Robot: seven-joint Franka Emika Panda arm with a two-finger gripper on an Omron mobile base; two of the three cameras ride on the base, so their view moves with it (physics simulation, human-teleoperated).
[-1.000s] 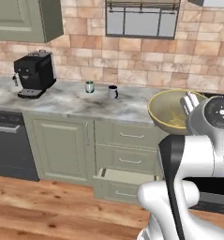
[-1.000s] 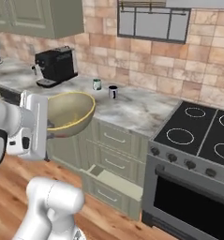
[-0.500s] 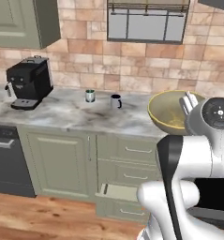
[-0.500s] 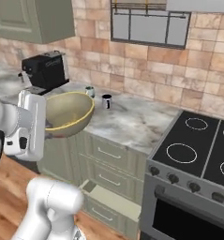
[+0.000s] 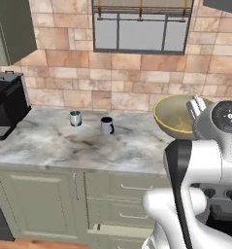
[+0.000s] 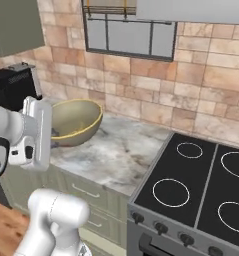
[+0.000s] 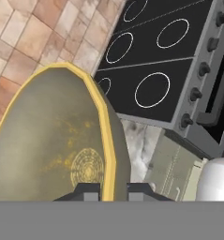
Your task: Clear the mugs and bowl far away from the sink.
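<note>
My gripper is shut on the rim of the wide yellowish-tan bowl, one finger on each side of the rim. The bowl hangs tilted in the air above the right part of the marble counter, in front of my white arm. From the right it shows as the bowl beside my hand. The teal-green mug and the dark navy mug stand upright on the counter near the back wall, left of the bowl. The sink is out of view.
A black coffee machine stands at the counter's left end. A black stove with several burners adjoins the counter on the right. A low drawer under the counter stands slightly open. A window is set in the tiled wall.
The whole picture has shifted: the base has driven right and closer to the counter, so the coffee machine slid left and the stove came nearer. The bowl stays in my grip.
</note>
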